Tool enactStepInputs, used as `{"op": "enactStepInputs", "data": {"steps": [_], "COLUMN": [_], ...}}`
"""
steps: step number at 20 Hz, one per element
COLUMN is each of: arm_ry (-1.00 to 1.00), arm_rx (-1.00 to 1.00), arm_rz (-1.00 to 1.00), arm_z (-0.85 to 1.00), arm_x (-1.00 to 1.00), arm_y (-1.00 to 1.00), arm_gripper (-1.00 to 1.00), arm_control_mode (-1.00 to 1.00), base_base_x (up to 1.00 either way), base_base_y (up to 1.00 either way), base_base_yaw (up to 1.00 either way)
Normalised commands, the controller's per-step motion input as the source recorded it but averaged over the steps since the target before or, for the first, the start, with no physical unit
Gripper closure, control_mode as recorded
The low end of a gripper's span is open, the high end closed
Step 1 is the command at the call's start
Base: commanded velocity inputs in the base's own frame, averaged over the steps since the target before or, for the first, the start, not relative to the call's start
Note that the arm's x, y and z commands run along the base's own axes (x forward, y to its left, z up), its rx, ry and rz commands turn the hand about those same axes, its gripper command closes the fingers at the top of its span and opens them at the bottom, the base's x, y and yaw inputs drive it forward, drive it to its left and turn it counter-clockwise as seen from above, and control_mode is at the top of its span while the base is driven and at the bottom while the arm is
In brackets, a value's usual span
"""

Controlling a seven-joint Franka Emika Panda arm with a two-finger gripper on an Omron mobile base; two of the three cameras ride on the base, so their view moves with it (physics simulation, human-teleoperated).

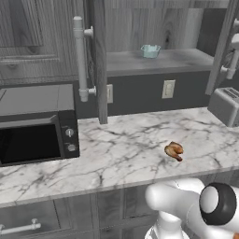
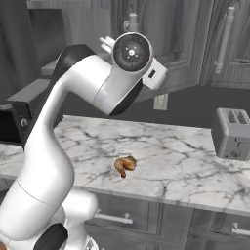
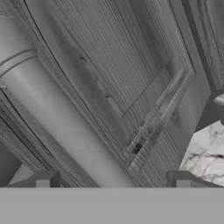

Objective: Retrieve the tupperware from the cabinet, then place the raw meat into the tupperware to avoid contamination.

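Up on the cabinet (image 1: 100,60) shelf sits the pale teal tupperware (image 1: 150,50).

Up on the wall: the cabinet (image 1: 140,28), doors swung open, a shelf (image 1: 158,60) inside. On that shelf, toward the back and near the middle: the tupperware (image 1: 150,50). On the left open door: a long upright handle (image 1: 80,58). Under the cabinet: the surface (image 1: 121,144). On the surface, far left: a microwave (image 1: 37,123). Far right, at the back: a toaster (image 1: 226,106). Near the front edge, between those two and closer to the toaster: the raw meat (image 1: 174,150), well apart from both. Below the surface: drawers (image 2: 146,215). Right in front of the end effector (image 3: 113,180): a cabinet door handle (image 3: 57,118), lying slanted between its two tips.
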Motion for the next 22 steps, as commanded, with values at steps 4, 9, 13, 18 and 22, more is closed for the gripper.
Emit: {"op": "enactStepInputs", "data": {"steps": [4, 9, 13, 18, 22], "arm_ry": [0.04, 0.07, 0.09, 0.12, 0.18], "arm_rx": [-0.13, -0.29, -0.33, -0.30, -0.26], "arm_rz": [-0.13, -0.11, -0.07, -0.03, -0.02], "arm_z": [0.12, 0.02, 0.00, 0.10, 0.12], "arm_x": [-0.33, -0.17, -0.11, -0.12, -0.01], "arm_y": [0.23, 0.44, 0.52, 0.64, 0.56], "arm_gripper": [-1.00, -1.00, -1.00, -1.00, -1.00], "arm_control_mode": [-1.00, -1.00, -1.00, -1.00, -1.00], "base_base_x": [0.00, 0.00, 0.00, 0.00, 0.00], "base_base_y": [0.00, 0.00, 0.00, 0.00, 0.00], "base_base_yaw": [0.00, 0.00, 0.00, 0.00, 0.00]}}
